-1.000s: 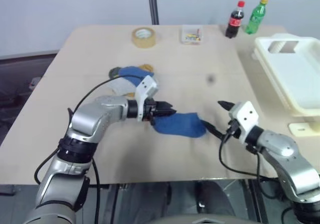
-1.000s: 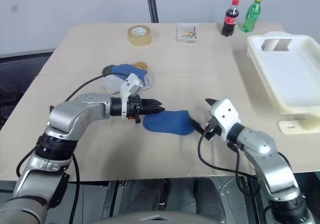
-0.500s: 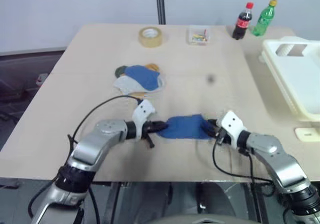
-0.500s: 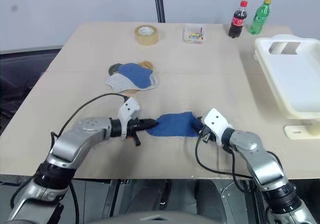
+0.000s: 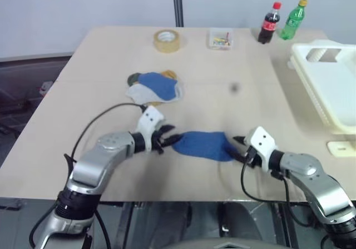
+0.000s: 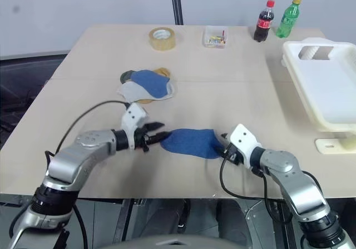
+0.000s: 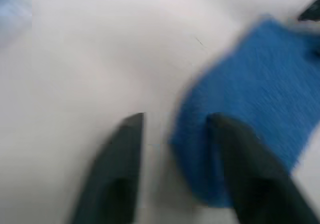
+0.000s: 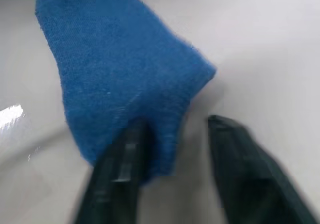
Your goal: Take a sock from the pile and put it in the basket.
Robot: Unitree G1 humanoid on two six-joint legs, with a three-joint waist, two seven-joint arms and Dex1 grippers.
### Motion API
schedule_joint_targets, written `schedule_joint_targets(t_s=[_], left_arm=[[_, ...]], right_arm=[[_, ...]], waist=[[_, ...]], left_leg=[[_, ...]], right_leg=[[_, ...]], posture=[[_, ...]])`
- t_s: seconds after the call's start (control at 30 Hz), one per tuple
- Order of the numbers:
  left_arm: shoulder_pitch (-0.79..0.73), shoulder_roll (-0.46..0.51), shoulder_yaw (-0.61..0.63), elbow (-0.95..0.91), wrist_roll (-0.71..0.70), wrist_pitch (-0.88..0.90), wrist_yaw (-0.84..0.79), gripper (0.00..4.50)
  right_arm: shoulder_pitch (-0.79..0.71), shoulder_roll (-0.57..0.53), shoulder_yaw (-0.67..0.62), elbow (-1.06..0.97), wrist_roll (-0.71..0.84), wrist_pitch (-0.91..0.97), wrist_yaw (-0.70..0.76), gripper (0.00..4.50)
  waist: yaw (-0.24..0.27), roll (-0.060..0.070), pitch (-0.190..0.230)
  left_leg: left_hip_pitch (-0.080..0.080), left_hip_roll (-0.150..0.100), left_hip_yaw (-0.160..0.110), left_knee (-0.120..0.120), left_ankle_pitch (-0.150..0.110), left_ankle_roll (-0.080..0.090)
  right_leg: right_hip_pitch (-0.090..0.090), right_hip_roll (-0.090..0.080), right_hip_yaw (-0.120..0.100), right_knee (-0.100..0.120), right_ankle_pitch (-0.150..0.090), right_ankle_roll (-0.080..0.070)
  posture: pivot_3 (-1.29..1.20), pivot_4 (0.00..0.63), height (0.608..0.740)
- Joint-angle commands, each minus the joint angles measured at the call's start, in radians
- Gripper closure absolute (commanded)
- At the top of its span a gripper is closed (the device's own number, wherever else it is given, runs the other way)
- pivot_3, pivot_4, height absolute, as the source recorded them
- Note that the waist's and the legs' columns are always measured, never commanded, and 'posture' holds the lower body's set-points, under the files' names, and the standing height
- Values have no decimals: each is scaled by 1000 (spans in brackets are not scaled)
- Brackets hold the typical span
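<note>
The basket (image 5: 328, 88) is cut off at the tabletop's (image 5: 233, 65) right edge, the pile (image 5: 153, 88) overlaps too much to count, and one blue sock (image 5: 203, 145) lies flat between the spread left claw (image 5: 166, 138) and spread right claw (image 5: 238, 149), pinched by neither.

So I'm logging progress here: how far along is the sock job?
Done: one blue sock lies on the table, apart from the pile. In hand: left gripper and right gripper sit open at its two ends, neither holding it. Left: grasping it and carrying it to the basket.
</note>
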Motion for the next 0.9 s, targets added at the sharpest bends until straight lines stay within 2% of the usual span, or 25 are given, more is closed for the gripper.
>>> schedule_joint_targets(t_s=[0.03,0.1,0.2,0.27,0.43,0.57,0.6,0.63,0.7,0.73,0.77,0.9], left_arm=[[-99,12,30,78,83,-89,50,1948],[-147,-7,22,150,133,-125,94,1948],[-280,-62,-81,393,304,-268,195,1948],[-323,-90,-117,492,363,-338,215,1948],[-422,-142,-151,718,439,-471,227,1948],[-437,-159,-146,778,462,-536,213,1948],[-436,-162,-142,781,463,-552,211,2438],[-432,-164,-138,778,465,-561,210,2684],[-421,-167,-129,760,461,-563,206,3628],[-416,-167,-127,754,461,-564,204,3875],[-412,-167,-124,745,461,-563,203,4346],[-402,-165,-118,721,465,-573,201,4346]], right_arm=[[-21,22,-101,-91,62,-48,-5,1941],[-28,24,-117,-105,75,-57,-1,1941],[-87,51,-127,-90,77,-66,-27,1941],[-95,53,-122,-86,67,-75,-28,1941],[-90,51,-125,-85,62,-75,-40,1941],[-77,42,-136,-84,57,-79,-41,1941],[-75,41,-138,-83,56,-79,-43,1892],[-73,42,-140,-84,56,-77,-46,1892],[-71,44,-141,-86,57,-75,-49,1892],[-70,44,-141,-88,57,-75,-50,1892],[-69,43,-140,-88,57,-75,-51,1892],[-70,43,-135,-79,56,-79,-52,1892]], waist=[[3,0,0],[1,0,0],[1,0,0],[1,-1,0],[-1,-1,0],[-3,-1,0],[-2,-1,0],[-2,-1,0],[-2,-1,0],[-2,-1,0],[-2,-1,0],[-2,-1,0]], left_leg=[[0,0,0,0,0,0],[0,0,0,0,0,0],[1,-1,0,0,0,0],[0,-1,0,0,0,0],[-2,-2,0,0,1,-2],[-2,-2,1,0,0,0],[-2,-2,1,0,0,0],[-2,-2,1,0,0,0],[-2,-2,0,0,0,0],[-2,-2,0,0,0,0],[-2,-2,0,0,0,0],[-2,-2,0,0,0,0]], right_leg=[[0,0,0,0,0,0],[0,0,-1,0,0,0],[1,0,-2,0,0,0],[1,0,-3,0,1,0],[-2,0,-2,0,3,-3],[-2,0,-2,0,3,-3],[-2,0,-2,0,3,-3],[-2,0,-2,0,3,-3],[-2,0,-2,0,3,-3],[-2,0,-2,0,3,-3],[-2,0,-2,0,3,-3],[-2,0,-2,0,3,-3]], posture=[[0,150,740],[0,150,740],[0,150,740],[0,150,740],[0,150,740],[0,150,740],[0,150,740],[0,150,740],[0,150,740],[0,150,740],[0,150,740],[0,150,740]])
